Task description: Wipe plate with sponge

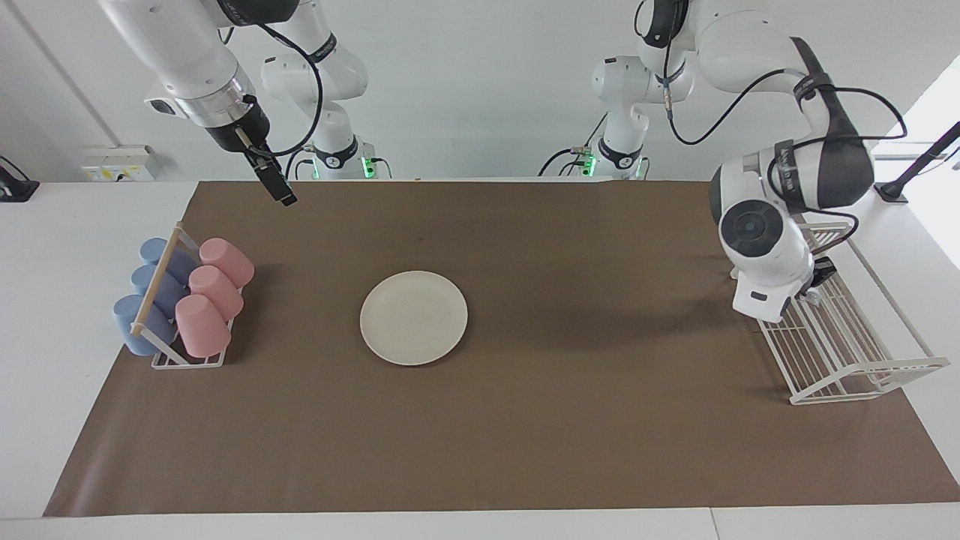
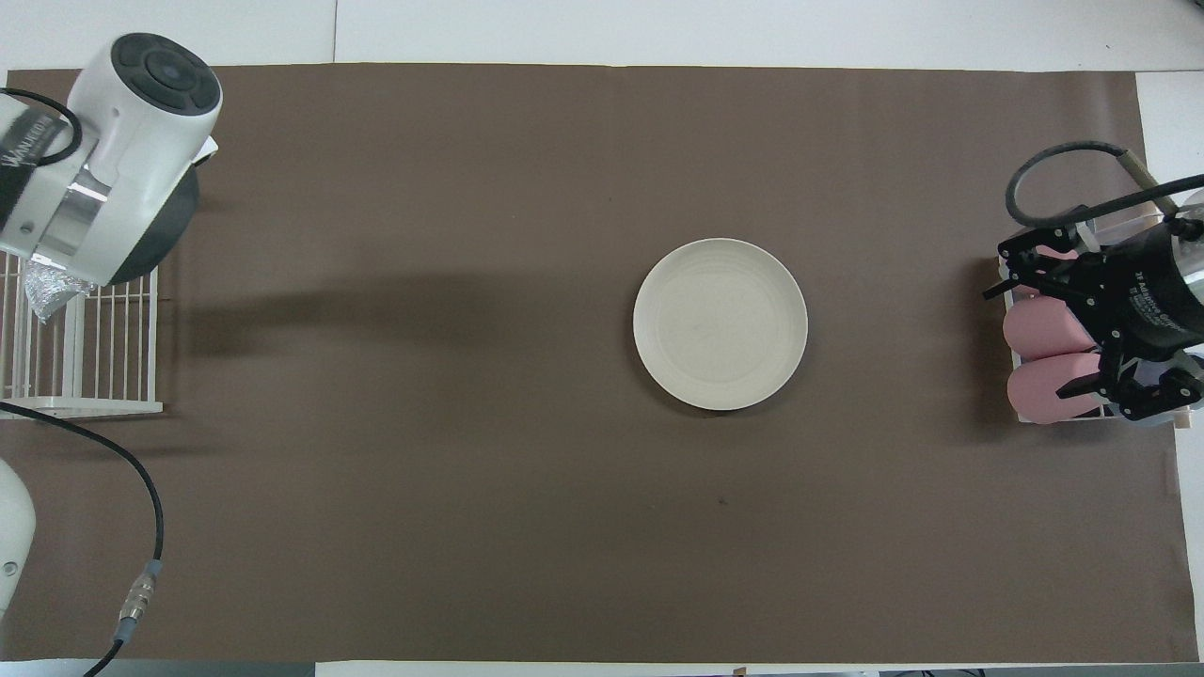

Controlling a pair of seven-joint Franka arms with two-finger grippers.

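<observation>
The cream-white plate [image 1: 413, 317] [image 2: 720, 323] lies flat in the middle of the brown mat with nothing on it. My left gripper [image 1: 817, 283] hangs over the white wire rack [image 1: 847, 360], mostly hidden by its own wrist. It is shut on the sponge [image 2: 42, 291], and a glittery silver bit of that pokes out under the wrist in the overhead view. My right gripper [image 1: 285, 196] [image 2: 1044, 329] is raised high over the cup rack, open and holding nothing.
A small rack with pink cups [image 1: 210, 296] [image 2: 1044, 362] and blue cups [image 1: 150, 300] lying on their sides stands at the right arm's end. The white wire rack [image 2: 85, 338] stands at the left arm's end. A brown mat [image 1: 570, 420] covers the table.
</observation>
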